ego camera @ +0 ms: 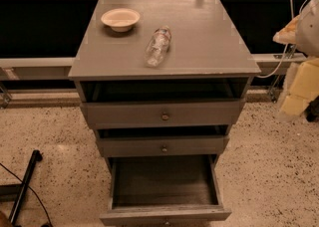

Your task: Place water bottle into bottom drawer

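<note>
The water bottle [157, 47], clear and crinkled, lies on its side on the grey cabinet top [209, 47], near the middle and toward the front edge, neck pointing away. The bottom drawer [164, 183] is pulled far out at the cabinet's foot, and nothing lies on its dark wood-grain floor. My gripper [299, 84] shows as pale cream and white shapes at the right edge of the view. It is beside the cabinet's right side, well apart from the bottle and holding nothing that I can see.
A cream shallow bowl [120, 19] stands on the back left of the cabinet top. The two upper drawers [163, 114] [163, 146] are each slightly open. A black pole [25, 186] and a cable lie on the speckled floor at lower left. A metal railing runs behind the cabinet.
</note>
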{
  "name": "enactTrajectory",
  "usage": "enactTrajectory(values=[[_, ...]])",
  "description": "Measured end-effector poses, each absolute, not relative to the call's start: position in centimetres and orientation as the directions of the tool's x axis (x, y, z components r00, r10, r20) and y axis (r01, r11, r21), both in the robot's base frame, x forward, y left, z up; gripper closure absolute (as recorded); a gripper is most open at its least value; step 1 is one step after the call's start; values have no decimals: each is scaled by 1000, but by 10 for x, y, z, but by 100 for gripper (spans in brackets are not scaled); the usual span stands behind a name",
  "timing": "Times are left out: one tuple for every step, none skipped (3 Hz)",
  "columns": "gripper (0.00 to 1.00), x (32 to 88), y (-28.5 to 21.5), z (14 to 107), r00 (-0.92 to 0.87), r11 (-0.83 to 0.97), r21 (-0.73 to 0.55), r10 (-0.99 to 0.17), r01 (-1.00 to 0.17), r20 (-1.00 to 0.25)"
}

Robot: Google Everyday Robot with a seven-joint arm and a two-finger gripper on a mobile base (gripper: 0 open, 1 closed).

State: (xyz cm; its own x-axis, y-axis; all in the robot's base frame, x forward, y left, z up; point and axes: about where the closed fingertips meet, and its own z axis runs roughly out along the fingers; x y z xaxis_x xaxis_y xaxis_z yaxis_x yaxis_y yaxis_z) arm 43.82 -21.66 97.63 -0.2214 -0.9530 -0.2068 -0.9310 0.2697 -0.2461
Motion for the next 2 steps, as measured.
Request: enactTrajectory(values=[[0, 438, -217, 976, -221, 270, -246, -953, -931, -207], [0, 447, -195, 973, -98, 140, -260, -981, -955, -170]])
